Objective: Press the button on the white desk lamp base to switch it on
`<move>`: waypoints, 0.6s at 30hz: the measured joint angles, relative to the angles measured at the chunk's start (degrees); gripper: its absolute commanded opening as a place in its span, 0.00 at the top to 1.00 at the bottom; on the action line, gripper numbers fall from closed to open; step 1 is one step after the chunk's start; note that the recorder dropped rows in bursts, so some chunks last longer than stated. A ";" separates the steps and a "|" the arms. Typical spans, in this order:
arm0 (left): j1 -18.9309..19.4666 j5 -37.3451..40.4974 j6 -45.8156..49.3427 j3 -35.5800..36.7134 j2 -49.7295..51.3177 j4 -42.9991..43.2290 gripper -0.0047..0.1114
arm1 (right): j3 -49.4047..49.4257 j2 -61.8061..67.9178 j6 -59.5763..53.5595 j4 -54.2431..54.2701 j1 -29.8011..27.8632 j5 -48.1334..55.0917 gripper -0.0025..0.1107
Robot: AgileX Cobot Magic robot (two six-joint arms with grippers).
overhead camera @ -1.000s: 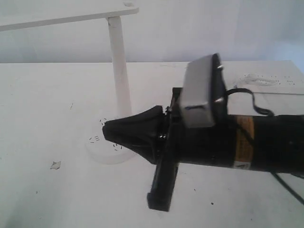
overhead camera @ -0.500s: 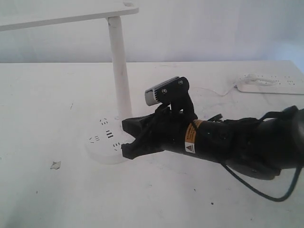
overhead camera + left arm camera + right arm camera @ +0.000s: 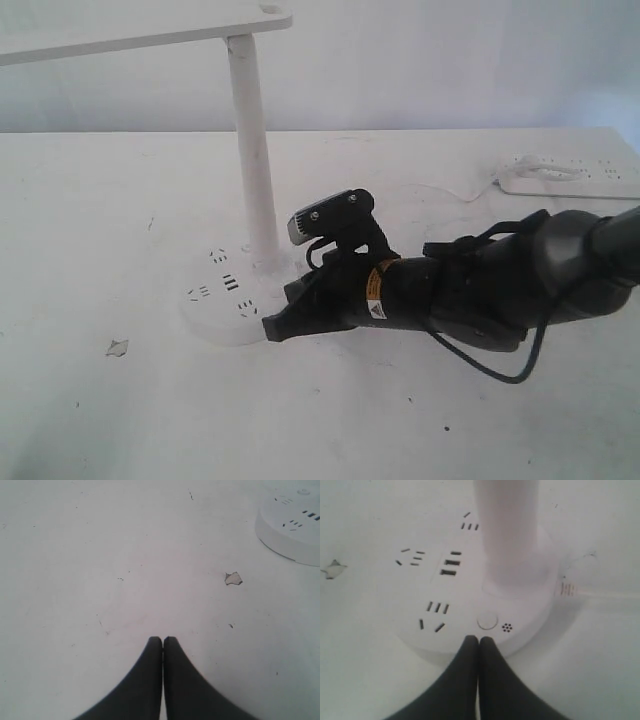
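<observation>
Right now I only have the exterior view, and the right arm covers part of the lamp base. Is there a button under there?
Observer: Yes, the right wrist view shows a round button on the lamp base, just beyond the tips of the right gripper.
Operator: Are those jaws open?
Observer: No, shut, tips together over the base's rim, short of the button.
Operator: And the left arm?
Observer: The left gripper is shut too, above the table, apart from the base.
</observation>
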 measured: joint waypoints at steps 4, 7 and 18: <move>0.00 0.00 0.00 0.00 0.00 0.00 0.96 | -2.14 0.00 2.85 0.00 0.00 1.90 0.98; 0.00 0.00 0.00 0.00 0.00 0.00 0.96 | -3.74 0.00 5.76 -0.25 0.00 2.05 0.98; 0.00 0.00 0.00 0.00 0.00 0.00 0.96 | -10.92 0.66 7.41 -9.17 2.16 13.92 0.98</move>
